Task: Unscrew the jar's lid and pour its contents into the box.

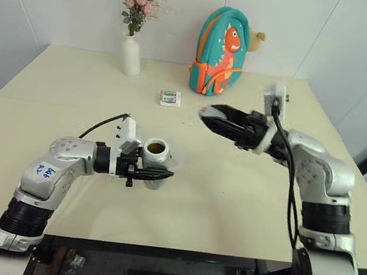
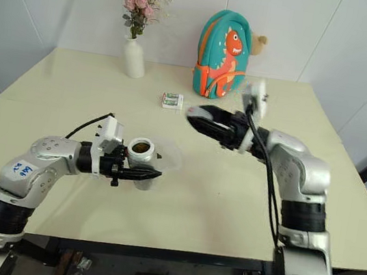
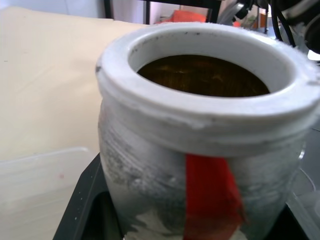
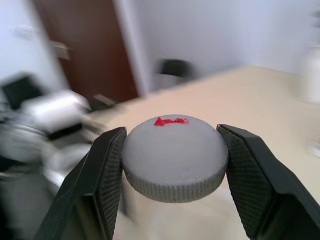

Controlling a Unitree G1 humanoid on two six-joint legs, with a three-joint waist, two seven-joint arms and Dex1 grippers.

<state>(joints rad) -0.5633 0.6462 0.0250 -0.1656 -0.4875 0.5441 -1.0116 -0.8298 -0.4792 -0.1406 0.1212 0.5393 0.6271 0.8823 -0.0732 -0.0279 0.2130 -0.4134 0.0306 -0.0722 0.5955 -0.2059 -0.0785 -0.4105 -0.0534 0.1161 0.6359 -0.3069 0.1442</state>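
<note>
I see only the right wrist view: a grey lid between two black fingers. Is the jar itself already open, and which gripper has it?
Observer: Yes, the jar has an open mouth. The left gripper is shut on it, above the table.
Operator: Is something inside the jar?
Observer: The left wrist view shows brown contents below the rim.
Operator: Where is the box?
Observer: The clear box lies on the table right beside the held jar. The right gripper holds the lid off to the side.
</note>
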